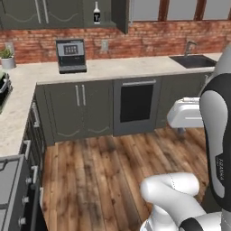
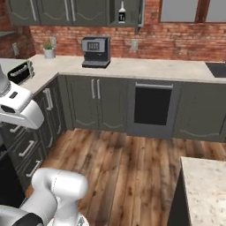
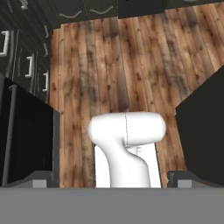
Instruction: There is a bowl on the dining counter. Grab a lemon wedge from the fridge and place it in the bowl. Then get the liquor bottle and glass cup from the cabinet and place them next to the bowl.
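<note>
liquor bottle [image 1: 96, 12] sits in open wall cabinet [image 2: 130, 13] above coffee machine [image 1: 71, 56]. gripper [image 3: 112, 181] wide open w/ nothing held, aimed at wood floor [image 3: 131, 57], prob in transit.

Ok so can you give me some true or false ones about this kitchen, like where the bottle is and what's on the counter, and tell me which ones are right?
1. The liquor bottle stands up in the open wall cabinet. True.
2. The coffee machine is on the wood floor. False: it sits on the wall counter against the brick wall.
3. A small potted plant stands on the counter, left of the coffee machine. True.
4. The gripper is squeezing the bottle. False: it is open and empty, looking down at the floor.
5. The sink is right beside the plant. False: it is at the far other end of the counter.
</note>
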Controlling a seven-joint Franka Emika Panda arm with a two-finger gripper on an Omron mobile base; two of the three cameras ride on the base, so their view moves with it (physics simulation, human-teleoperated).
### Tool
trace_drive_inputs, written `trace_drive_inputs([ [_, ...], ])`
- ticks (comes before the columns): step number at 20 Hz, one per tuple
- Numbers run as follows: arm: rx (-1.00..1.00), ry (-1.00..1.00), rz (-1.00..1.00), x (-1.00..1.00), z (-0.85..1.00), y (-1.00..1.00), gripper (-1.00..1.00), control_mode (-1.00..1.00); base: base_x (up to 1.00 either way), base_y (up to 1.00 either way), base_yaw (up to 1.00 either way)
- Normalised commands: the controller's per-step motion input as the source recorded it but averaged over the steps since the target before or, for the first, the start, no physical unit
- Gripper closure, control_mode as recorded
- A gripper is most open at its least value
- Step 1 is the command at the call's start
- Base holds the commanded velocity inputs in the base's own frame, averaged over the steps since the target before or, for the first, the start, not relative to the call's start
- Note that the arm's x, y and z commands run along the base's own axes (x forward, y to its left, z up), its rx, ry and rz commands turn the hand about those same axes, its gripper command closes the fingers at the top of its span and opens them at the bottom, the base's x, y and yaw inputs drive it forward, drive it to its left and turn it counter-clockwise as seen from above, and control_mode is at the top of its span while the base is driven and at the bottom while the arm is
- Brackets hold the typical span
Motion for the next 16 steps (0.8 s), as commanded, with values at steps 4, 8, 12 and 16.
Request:
trace_drive_inputs([
  [4, 0.0, 0.0, 0.0, 0.0, 0.0, 0.0, -1.0, 1.0, 1.0, 0.0, 0.0],
  [8, 0.0, 0.0, 0.0, 0.0, 0.0, 0.0, -1.0, 1.0, 1.0, 0.0, 0.0],
  [12, 0.0, 0.0, 0.0, 0.0, 0.0, 0.0, -1.0, 1.0, 1.0, 0.0, 0.0],
  [16, 0.0, 0.0, 0.0, 0.0, 0.0, 0.0, -1.0, 1.0, 1.0, 0.0, 0.0],
])
